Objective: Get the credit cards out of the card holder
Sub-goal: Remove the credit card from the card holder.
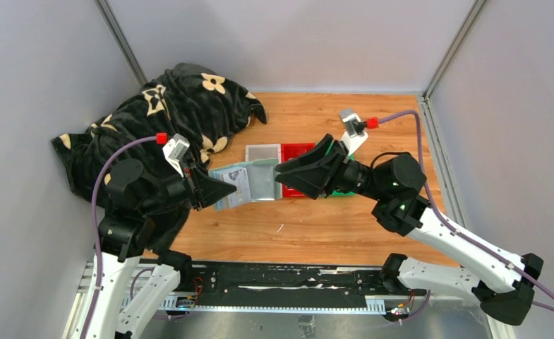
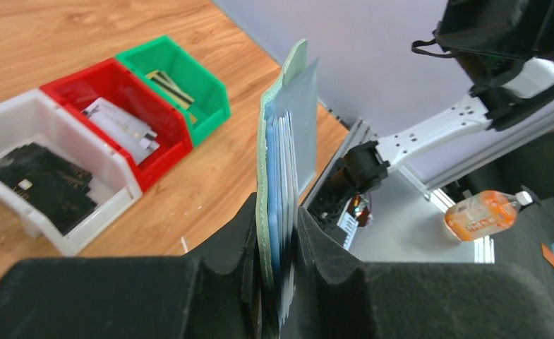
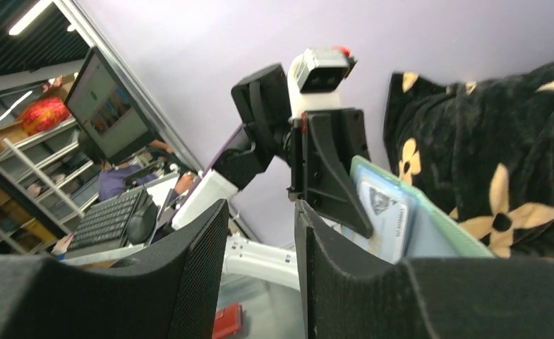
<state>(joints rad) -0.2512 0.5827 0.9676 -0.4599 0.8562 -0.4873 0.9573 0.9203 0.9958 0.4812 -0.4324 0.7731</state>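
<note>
The sage-green card holder (image 1: pixel 237 185) hangs above the table, and my left gripper (image 1: pixel 224 189) is shut on its left side. In the left wrist view the card holder (image 2: pixel 265 176) stands edge-on between the jaws, with pale blue credit cards (image 2: pixel 279 162) stacked against it. My right gripper (image 1: pixel 279 180) is open at the holder's right edge with nothing between its fingers. From the right wrist, the holder (image 3: pixel 436 229) and a pale card (image 3: pixel 383 212) sit just right of my open right gripper (image 3: pixel 260 208). The left gripper (image 3: pixel 330 169) clamps the holder there.
Three small trays stand behind the holder: a white tray (image 2: pixel 20 120) with black cards, a red tray (image 2: pixel 76 85) with silvery-white cards, and a green tray (image 2: pixel 207 88) with gold ones. A dark flowered cloth (image 1: pixel 168 113) fills the back left corner.
</note>
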